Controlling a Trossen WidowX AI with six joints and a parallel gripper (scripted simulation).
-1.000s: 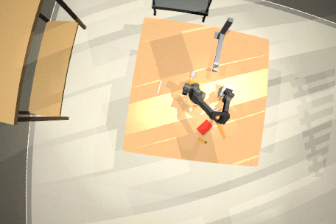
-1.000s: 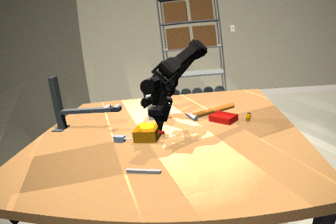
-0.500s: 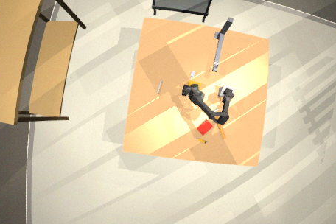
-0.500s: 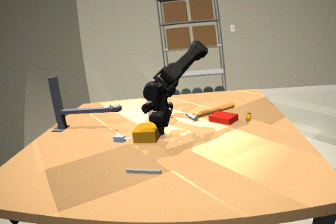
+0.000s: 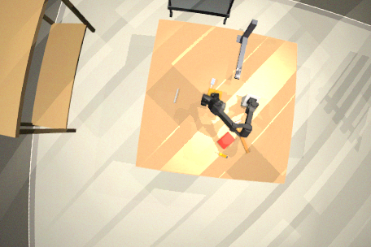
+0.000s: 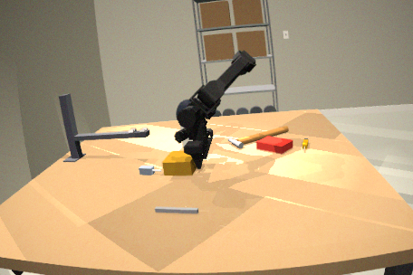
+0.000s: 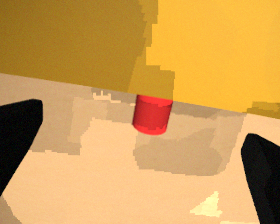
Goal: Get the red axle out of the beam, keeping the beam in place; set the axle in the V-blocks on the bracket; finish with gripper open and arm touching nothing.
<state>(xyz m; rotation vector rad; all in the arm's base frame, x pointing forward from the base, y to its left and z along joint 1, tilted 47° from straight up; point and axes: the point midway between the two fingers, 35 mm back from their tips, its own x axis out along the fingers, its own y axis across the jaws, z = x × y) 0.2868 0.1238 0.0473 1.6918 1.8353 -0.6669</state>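
The beam, a yellow block [image 5: 211, 91] [image 6: 178, 167] [image 7: 216, 45], lies on the table. The red axle [image 7: 152, 115] sticks out of its side as a short round stub in the wrist view; in the top and exterior views the arm hides it. My gripper [image 6: 200, 165] [image 7: 144, 127] is open and empty, low beside the beam's axle side. The fingers stand wide to the left and right of the stub, touching neither stub nor beam in the wrist view. The grey bracket [image 5: 242, 54] [image 6: 105, 136] has an upright post and a level arm, with the small V-blocks [image 6: 139, 130] near its free end.
A small light-blue block [image 5: 212, 81] [image 6: 146, 170] lies beyond the beam's other side. A grey bar [image 5: 176, 96] [image 6: 177, 210] lies apart. A red box [image 5: 226, 140] [image 6: 274, 144], a hammer [image 5: 244, 144] [image 6: 264, 135] and a small yellow tool [image 5: 223, 155] [image 6: 305, 144] lie beyond the arm.
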